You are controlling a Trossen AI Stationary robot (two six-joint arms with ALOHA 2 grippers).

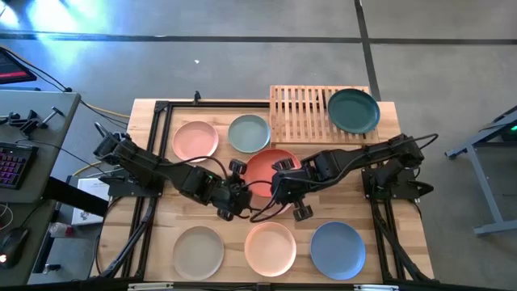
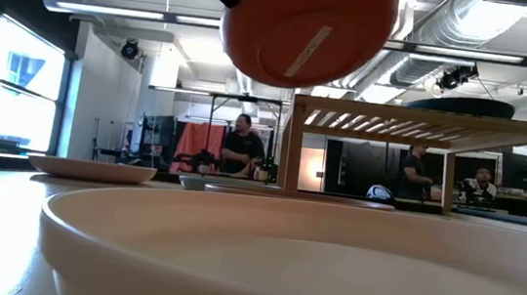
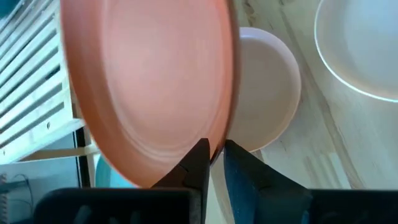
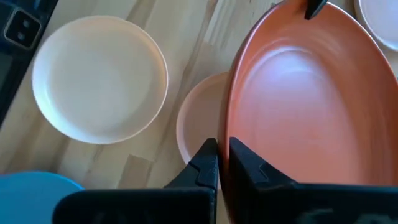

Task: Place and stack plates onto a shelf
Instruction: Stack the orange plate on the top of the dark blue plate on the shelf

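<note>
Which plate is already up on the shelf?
The dark teal plate, at the right end of the shelf. The rust red plate is held in the air; the others lie on the table.

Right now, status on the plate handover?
Both grippers, left and right, pinch the red plate's rim, airborne mid-table. Teal plate already on shelf. Path to the shelf looks open.

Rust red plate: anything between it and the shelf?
Nothing visible blocks it. The rust red plate hangs above the table, pinched at its rim by the left gripper and right gripper. The shelf has bare slats nearest it; the dark teal plate occupies the far half.
</note>
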